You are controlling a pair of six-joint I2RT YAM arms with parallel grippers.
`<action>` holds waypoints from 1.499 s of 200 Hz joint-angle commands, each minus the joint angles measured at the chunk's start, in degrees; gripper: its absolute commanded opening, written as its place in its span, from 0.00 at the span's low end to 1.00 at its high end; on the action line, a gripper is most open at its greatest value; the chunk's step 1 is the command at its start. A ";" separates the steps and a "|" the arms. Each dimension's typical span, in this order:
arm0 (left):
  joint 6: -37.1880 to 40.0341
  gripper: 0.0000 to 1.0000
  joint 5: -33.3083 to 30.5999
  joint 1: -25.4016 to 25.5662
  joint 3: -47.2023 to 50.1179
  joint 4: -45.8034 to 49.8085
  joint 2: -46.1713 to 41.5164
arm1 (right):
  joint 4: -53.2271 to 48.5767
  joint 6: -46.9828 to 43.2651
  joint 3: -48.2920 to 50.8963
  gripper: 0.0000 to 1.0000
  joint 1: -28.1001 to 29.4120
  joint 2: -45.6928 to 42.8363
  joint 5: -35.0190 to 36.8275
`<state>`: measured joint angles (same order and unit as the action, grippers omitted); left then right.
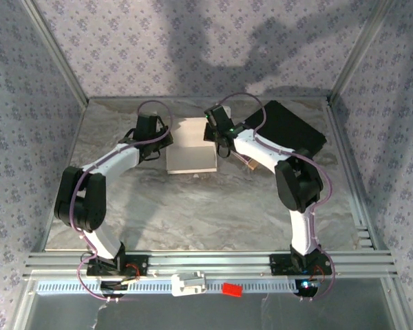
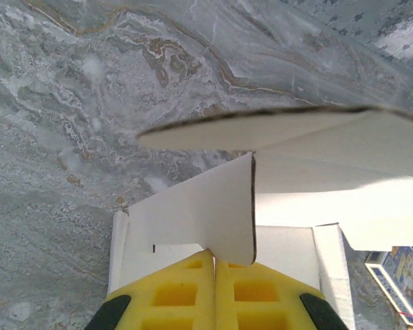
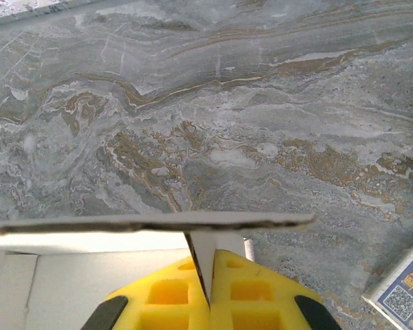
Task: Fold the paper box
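While the paper box (image 1: 191, 152) lies near the middle of the table's (image 1: 213, 213) far edge, the left gripper (image 2: 215, 260) is clamped tight on one raised flap (image 2: 206, 213) and the right gripper (image 3: 208, 278) on another at its opposite side.

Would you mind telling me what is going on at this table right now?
Both arms are working on the paper box on the table. The left fingers are shut on a raised flap on its left side, and the right fingers pinch a flap on its right side. The box is only partly folded. A black case lies to its right.
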<state>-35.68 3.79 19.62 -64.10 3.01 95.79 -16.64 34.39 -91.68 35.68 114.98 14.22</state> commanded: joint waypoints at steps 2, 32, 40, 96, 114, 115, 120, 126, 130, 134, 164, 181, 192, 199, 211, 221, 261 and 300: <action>-0.70 0.00 5.37 2.53 -0.37 0.82 0.83 | 0.39 3.88 0.10 0.00 2.72 1.26 -4.49; -0.76 0.00 5.23 2.71 2.11 -0.26 0.02 | 2.51 5.02 3.78 0.00 3.00 0.51 -3.92; -0.81 0.00 5.32 2.71 2.62 -0.49 0.00 | 2.82 5.46 4.49 0.00 3.02 0.42 -3.95; -1.00 0.00 4.96 2.88 4.47 -0.72 -1.09 | 3.08 4.79 5.77 0.00 4.48 -0.12 -0.64; 0.05 0.00 4.29 2.36 2.20 2.76 -3.32 | 1.33 2.13 4.28 0.00 3.96 -0.45 0.85; 0.16 0.01 4.25 2.32 2.12 2.96 -3.50 | 1.17 2.06 4.12 0.00 3.87 -0.45 0.83; 0.40 0.06 3.84 2.23 1.29 4.42 -4.28 | 0.43 2.08 3.47 0.00 3.63 -0.37 0.86; 0.35 0.14 3.32 2.03 0.16 6.30 -5.36 | -0.06 -0.18 2.87 0.00 3.37 -0.24 0.67; 0.31 0.20 3.17 1.80 -0.61 7.77 -5.93 | -0.39 -1.04 2.34 0.00 3.21 -0.20 0.73; 0.33 0.25 3.27 1.56 -1.39 9.29 -6.50 | -0.73 -1.83 1.96 0.00 3.13 -0.15 1.00; 1.72 0.44 1.44 -0.99 -4.97 16.70 -11.52 | -1.35 -10.41 1.81 0.00 2.17 -1.95 1.23; 3.01 0.47 1.13 -3.71 -6.91 18.22 -12.51 | 1.99 -19.86 6.28 0.00 1.11 -6.45 -3.63; 3.98 0.48 1.39 -5.55 -8.23 18.50 -12.17 | 3.97 -27.81 10.60 0.00 0.26 -10.67 -9.38; 4.30 0.48 1.59 -6.70 -9.22 18.76 -11.53 | 4.36 -33.30 13.44 0.00 -0.12 -13.66 -13.79; 4.94 0.48 2.57 -8.40 -10.74 18.53 -10.24 | 3.37 -41.95 18.80 0.00 -1.23 -19.32 -22.17; 6.76 0.46 3.95 -9.22 -11.87 17.53 -9.19 | 1.11 -47.80 22.44 0.00 -1.67 -23.92 -26.27; 29.53 0.41 23.52 -9.57 -10.45 12.42 -6.35 | -8.10 -58.75 29.17 0.00 -7.73 -31.74 -39.03; 45.19 0.42 35.32 -12.94 -4.62 14.95 -7.88 | -15.49 -65.75 22.32 0.00 -14.57 -25.42 -46.21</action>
<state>-3.55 27.64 9.61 -70.89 16.84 89.30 -24.88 -23.31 -64.31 24.18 85.08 -23.77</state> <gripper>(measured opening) 0.409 0.059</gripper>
